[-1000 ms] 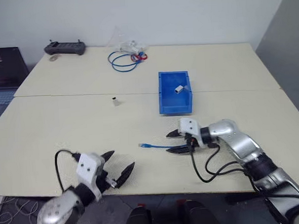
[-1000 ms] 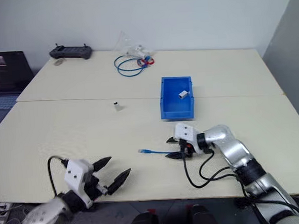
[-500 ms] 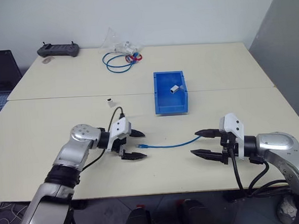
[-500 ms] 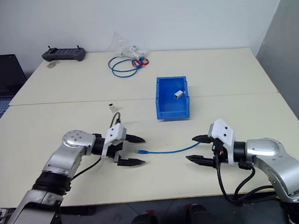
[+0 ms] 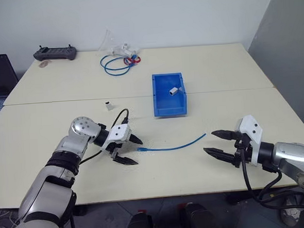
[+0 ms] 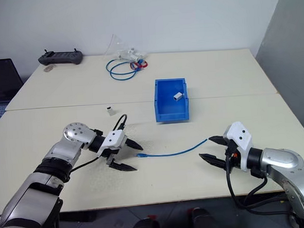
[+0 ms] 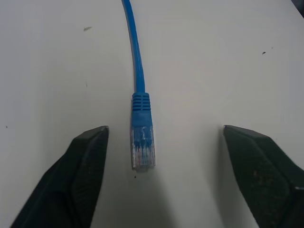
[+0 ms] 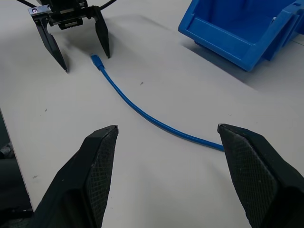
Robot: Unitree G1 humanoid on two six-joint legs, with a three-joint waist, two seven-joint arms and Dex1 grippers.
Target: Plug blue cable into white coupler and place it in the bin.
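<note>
Left gripper (image 5: 127, 149): fingers spread, nothing between them but air; tips straddle the near plug of the cable, one finger on each side, neither touching it.
Right gripper (image 5: 221, 143): fingers spread, empty; sits just off the cable's far end, on the robot's right.
Cable (image 5: 170, 146): lies flat on the table (image 5: 64, 109), loose, in a shallow curve running from left gripper toward right gripper.
Plug (image 7: 142, 146): clear, pointing straight back into the gap of the left gripper; in the left wrist view it sits closer to one finger than the other.
Long axis: cable runs away from the left gripper along its pointing line, so a close across the plug looks right.
Nearer arm: left, for the plug end.
Coupler (image 5: 174, 91): small white block inside the bin, well apart from the cable.
Bin (image 5: 159, 109): upright, beyond the cable's middle.
Step judged: grasp of plug end, not yet made.
Risk judged: off-centre plug may get nudged sideways as the fingers shut.
</note>
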